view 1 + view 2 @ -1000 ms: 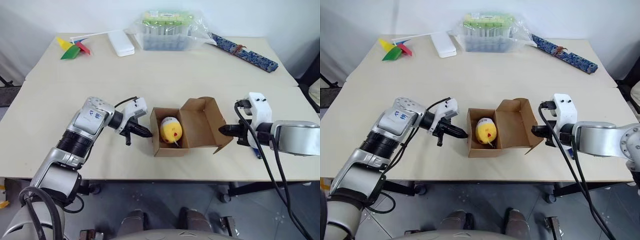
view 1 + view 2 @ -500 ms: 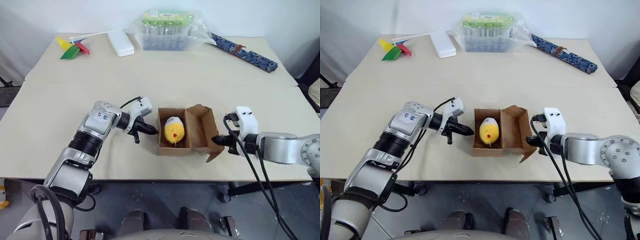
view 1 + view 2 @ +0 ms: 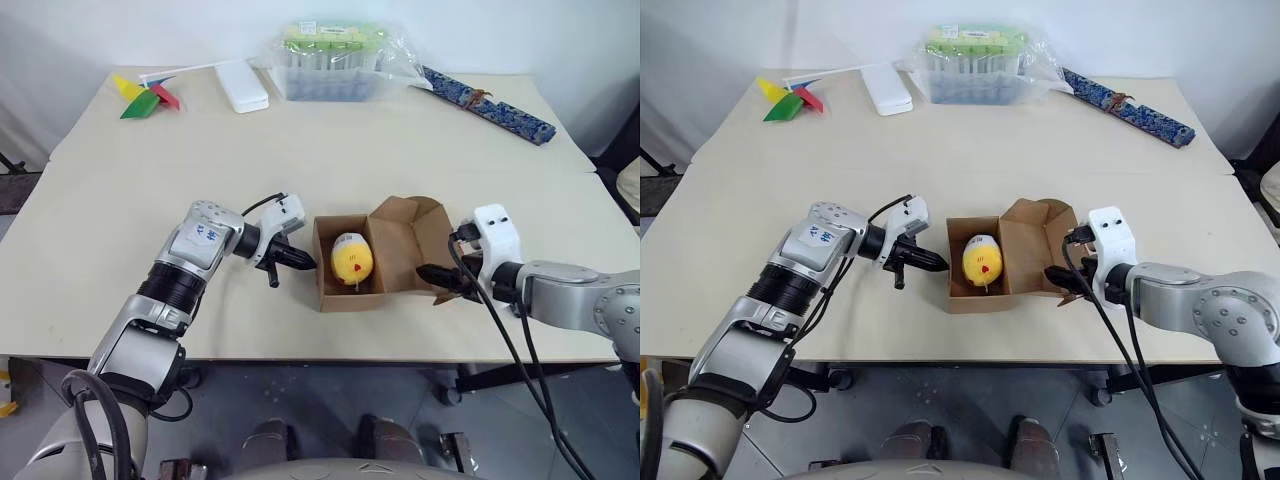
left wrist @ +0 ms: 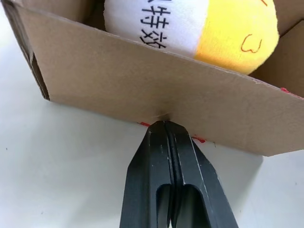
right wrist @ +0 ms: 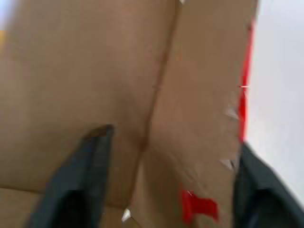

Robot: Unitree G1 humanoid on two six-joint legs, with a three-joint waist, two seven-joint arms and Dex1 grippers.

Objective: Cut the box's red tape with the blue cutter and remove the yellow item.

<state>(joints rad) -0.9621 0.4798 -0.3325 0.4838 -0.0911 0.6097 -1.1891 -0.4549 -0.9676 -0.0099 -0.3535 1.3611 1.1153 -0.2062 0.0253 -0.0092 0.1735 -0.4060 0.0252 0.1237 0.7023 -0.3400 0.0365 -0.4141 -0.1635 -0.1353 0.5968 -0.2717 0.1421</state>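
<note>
The brown box stands open at the table's near middle, with the yellow item, yellow and white, lying inside. My left gripper is shut, its tips pressed against the box's left wall; a scrap of red tape shows under that wall. My right gripper is open at the box's right flap, its fingers spread wide with the flap in front of them. Red tape runs along that flap's edge. The blue cutter is out of view.
At the table's far side are a clear tub with green lids, a white flat case, a paper pinwheel and a dark blue patterned strip. The table's front edge lies just below the box.
My right gripper has gone from shut at the flap's edge to open. The left gripper stays shut against the box.
</note>
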